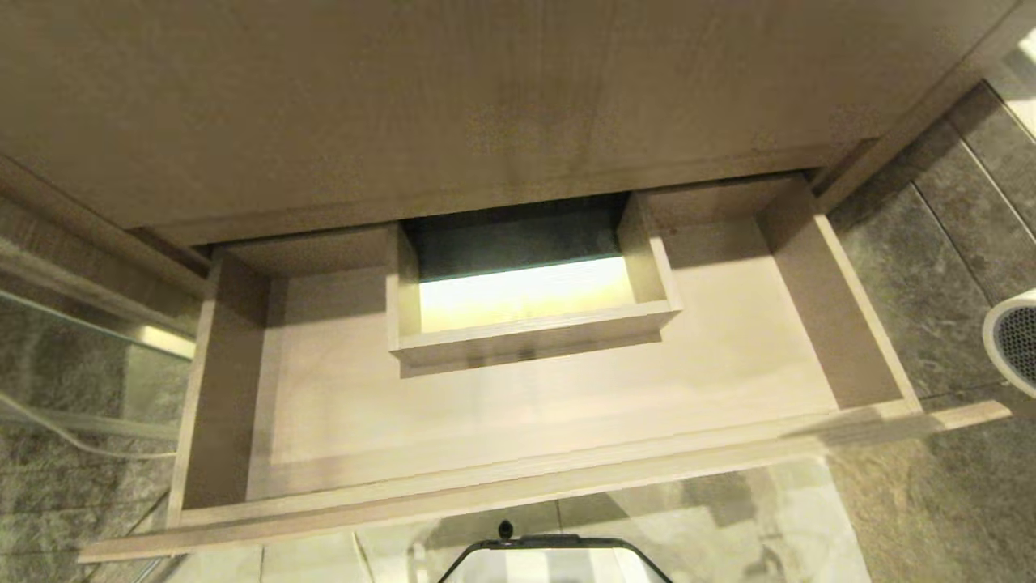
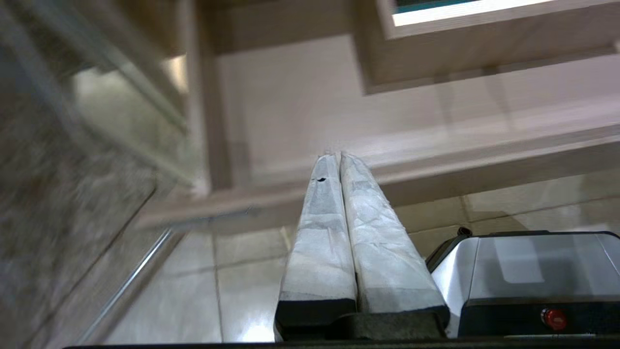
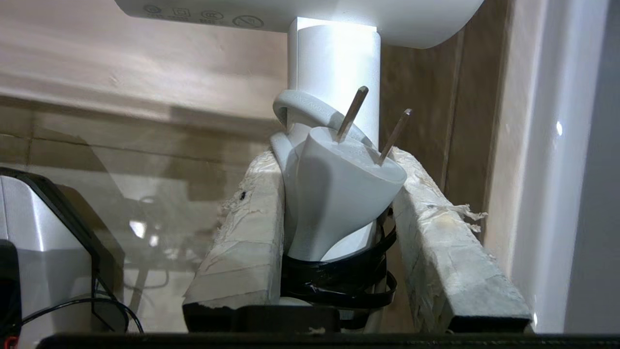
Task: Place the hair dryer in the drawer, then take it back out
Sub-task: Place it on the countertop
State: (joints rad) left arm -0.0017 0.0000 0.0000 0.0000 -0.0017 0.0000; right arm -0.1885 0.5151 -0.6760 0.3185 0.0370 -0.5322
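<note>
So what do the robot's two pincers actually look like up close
Both are alike. The left pincer has two long flat fingers wrapped in whitish tape on a black base. The right pincer has the same taped fingers, but its wrap is frayed and scuffed at the edges.

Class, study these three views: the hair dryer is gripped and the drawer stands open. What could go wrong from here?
1. The right gripper clamps the hair dryer at its bundled cord and plug; it might slip.
2. The dryer hangs outside the drawer's right wall and could knock it.
</note>
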